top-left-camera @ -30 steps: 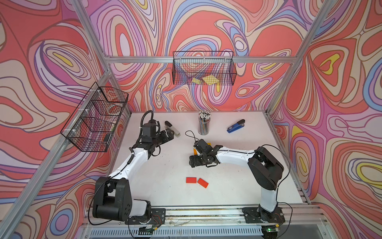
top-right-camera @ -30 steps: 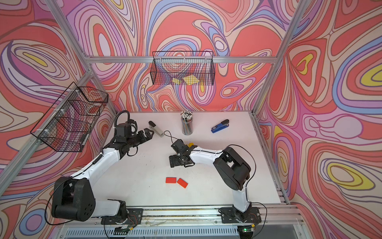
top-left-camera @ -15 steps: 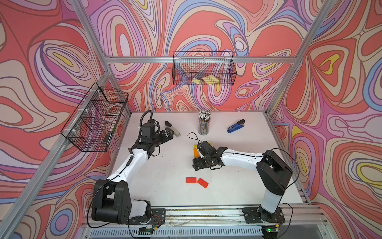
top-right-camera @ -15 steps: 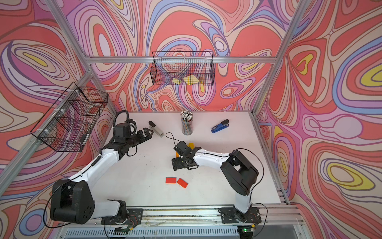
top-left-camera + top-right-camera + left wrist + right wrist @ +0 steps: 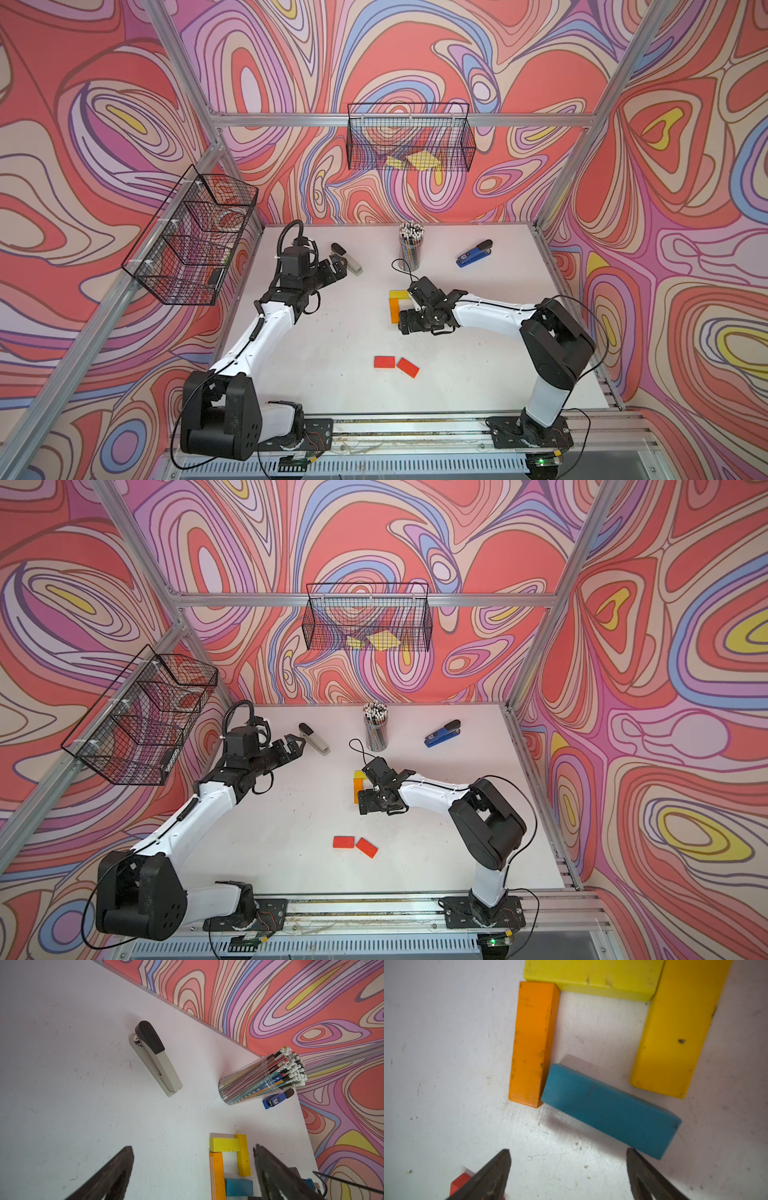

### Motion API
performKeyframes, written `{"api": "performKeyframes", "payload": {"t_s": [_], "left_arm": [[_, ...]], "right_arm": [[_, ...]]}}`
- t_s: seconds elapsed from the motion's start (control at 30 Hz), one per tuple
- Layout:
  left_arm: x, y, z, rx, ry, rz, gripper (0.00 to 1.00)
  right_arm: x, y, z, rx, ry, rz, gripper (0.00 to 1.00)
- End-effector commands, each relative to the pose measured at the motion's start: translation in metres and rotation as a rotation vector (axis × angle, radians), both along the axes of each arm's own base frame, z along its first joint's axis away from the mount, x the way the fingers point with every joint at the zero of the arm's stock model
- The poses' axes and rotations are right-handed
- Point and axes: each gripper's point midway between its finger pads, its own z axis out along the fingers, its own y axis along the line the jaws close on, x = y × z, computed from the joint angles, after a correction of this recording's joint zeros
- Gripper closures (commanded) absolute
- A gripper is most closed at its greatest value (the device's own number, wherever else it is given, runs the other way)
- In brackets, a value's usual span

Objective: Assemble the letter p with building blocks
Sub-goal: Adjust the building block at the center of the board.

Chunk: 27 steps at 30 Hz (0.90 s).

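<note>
Just ahead of the wide, empty right gripper (image 5: 568,1153) lie the orange bar (image 5: 532,1043), yellow top bar (image 5: 591,978), yellow side bar (image 5: 675,1032) and teal bar (image 5: 608,1109) (askew, touching only the orange). The red blocks (image 5: 384,361) lie loose behind it, so the letter p (image 5: 225,1144) lacks its lower stem; the left gripper (image 5: 193,1148), also wide and empty, hangs apart.
</note>
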Motion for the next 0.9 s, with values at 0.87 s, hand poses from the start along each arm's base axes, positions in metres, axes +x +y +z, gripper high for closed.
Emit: {"api": "performKeyframes", "payload": {"t_s": [0.87], "left_arm": [[-0.001, 0.001, 0.005, 0.004, -0.005, -0.009, 0.06]], "right_arm": [[0.008, 0.000, -0.013, -0.016, 0.000, -0.016, 0.10]]}}
